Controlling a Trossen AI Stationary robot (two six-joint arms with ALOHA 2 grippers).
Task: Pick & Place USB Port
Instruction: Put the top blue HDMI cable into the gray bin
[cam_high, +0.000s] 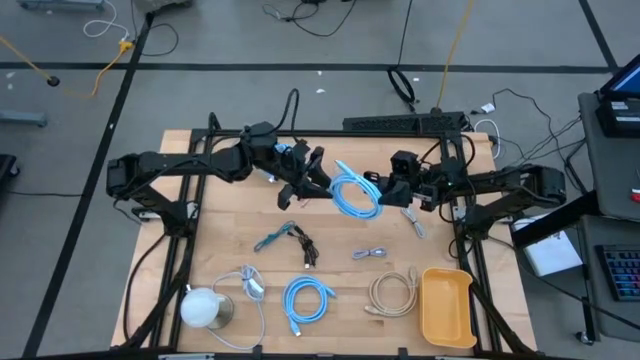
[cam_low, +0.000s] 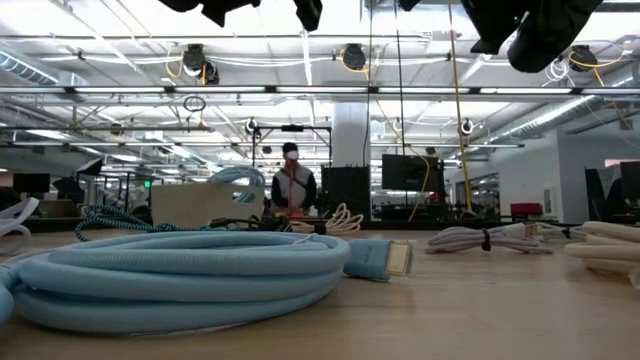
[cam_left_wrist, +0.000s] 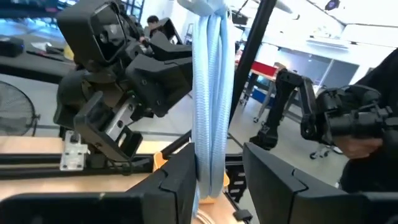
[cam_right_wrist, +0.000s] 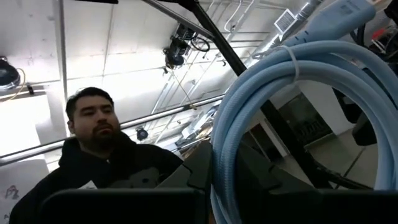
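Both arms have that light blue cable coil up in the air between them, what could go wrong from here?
1. The blue cable coil hangs between the left hand and the right hand; if they pull apart, it could slip or strain.
2. If dropped, it could land among the loose cables below, well short of the yellow tray.

High view looks straight down on the whole bench. Low view sits at bench-top level, facing the room, very near a coiled blue cable. Both wrist views, aimed across and upward, share a lifted blue cable coil at close range.
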